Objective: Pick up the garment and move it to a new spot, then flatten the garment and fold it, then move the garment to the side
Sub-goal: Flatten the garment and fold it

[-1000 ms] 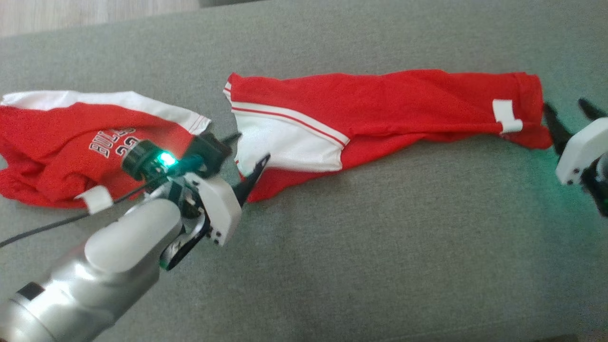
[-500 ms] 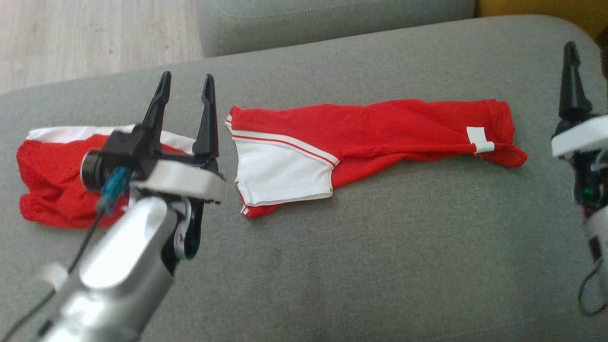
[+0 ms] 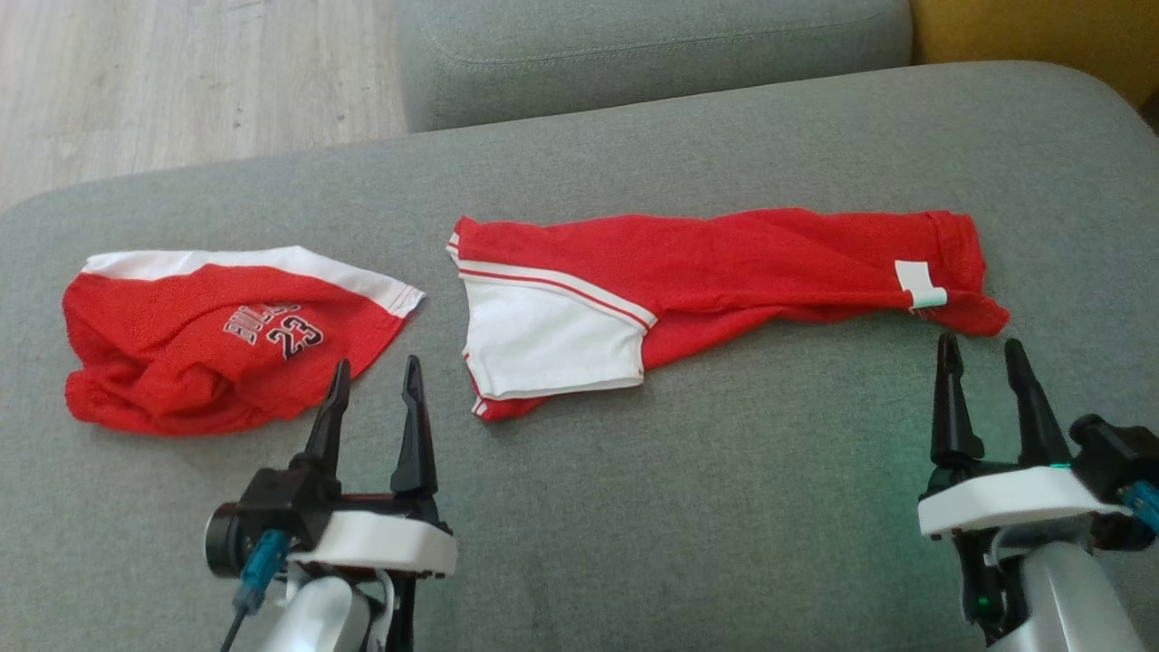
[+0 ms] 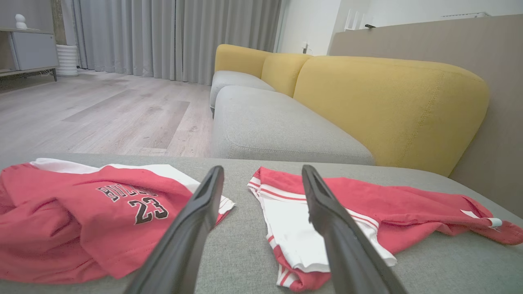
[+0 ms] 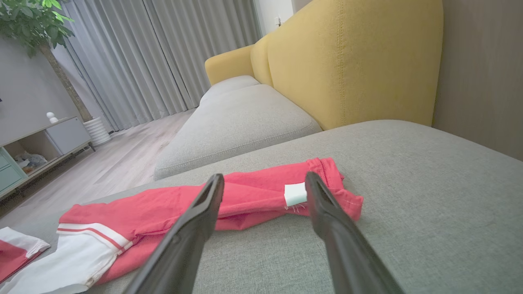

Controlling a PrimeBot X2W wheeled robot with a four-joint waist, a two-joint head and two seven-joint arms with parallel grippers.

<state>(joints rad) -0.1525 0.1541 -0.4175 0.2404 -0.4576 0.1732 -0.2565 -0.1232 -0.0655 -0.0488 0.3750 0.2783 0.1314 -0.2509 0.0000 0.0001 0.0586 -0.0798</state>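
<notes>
A red and white pair of shorts [image 3: 706, 281] lies stretched out across the grey sofa seat [image 3: 634, 507], its white panel [image 3: 543, 349] at the left end and a white tag [image 3: 919, 282] at the right end. The shorts [image 4: 367, 208] also appear in the left wrist view, and in the right wrist view the shorts [image 5: 253, 200]. My left gripper [image 3: 376, 376] is open, just short of the shorts' left end. My right gripper [image 3: 980, 355] is open, just below their right end. Neither touches the cloth.
A crumpled red jersey [image 3: 208, 349] with "23" printed on it lies at the left of the seat. Beyond the seat are another grey cushion [image 3: 652, 45], a yellow backrest [image 4: 388, 106] and wood floor [image 3: 181, 81].
Both arms have drawn back toward me and now sit low at the near side, fingers pointing at the shorts. The camera has also shifted, so the whole picture moved.
</notes>
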